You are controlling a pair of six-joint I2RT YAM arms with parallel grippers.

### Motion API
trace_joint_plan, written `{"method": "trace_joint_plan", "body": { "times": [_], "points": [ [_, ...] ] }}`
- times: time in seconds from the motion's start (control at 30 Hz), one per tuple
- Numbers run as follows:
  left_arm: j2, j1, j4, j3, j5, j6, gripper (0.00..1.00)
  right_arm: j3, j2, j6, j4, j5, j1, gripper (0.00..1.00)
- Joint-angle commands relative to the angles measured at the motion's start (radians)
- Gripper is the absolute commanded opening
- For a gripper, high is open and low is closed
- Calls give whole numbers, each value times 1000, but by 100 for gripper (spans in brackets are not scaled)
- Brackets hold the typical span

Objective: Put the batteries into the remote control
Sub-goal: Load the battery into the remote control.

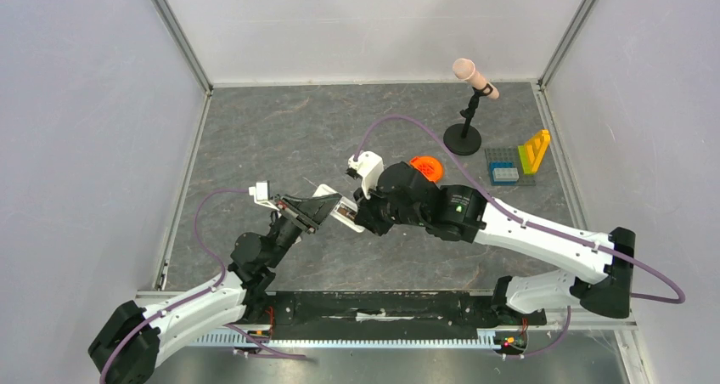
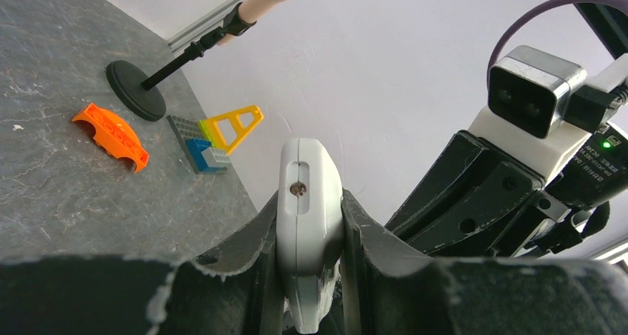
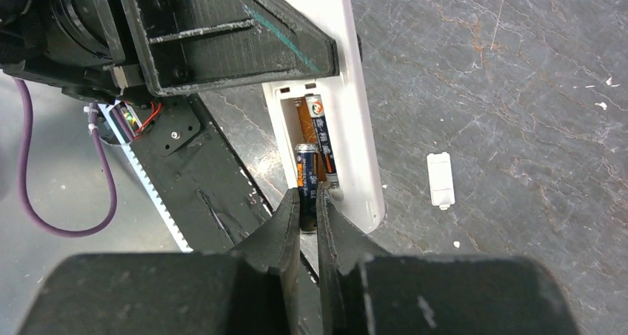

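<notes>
My left gripper (image 2: 309,224) is shut on the white remote control (image 2: 309,224), holding it above the table; it also shows in the top view (image 1: 331,204). In the right wrist view the remote (image 3: 355,120) shows its open battery recess, with one dark and orange battery (image 3: 320,135) lying inside. My right gripper (image 3: 309,209) is shut on a second dark battery (image 3: 305,176), whose top end is tilted into the recess beside the first. In the top view my right gripper (image 1: 358,214) meets the remote's end.
The small white battery cover (image 3: 440,179) lies on the grey table. An orange toy car (image 1: 426,166), a microphone on a black stand (image 1: 465,129) and a block set with a yellow triangle (image 1: 520,161) stand at the back right.
</notes>
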Motion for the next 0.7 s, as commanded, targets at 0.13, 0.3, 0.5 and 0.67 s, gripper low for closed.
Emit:
{"method": "trace_joint_plan", "body": {
  "times": [0.13,0.3,0.5,0.67],
  "points": [
    [-5,0,46,-4,-18,-41,2,102,56,-28,-9,52,6,10],
    [-5,0,40,-4,-33,-57,2,114,78,-39,-20,41,6,12],
    [-5,0,31,-3,-43,-84,2,131,101,-44,-33,57,7,15],
    [-2,0,34,-17,-73,-140,2,161,124,-48,-49,83,7,21]
  ]
}}
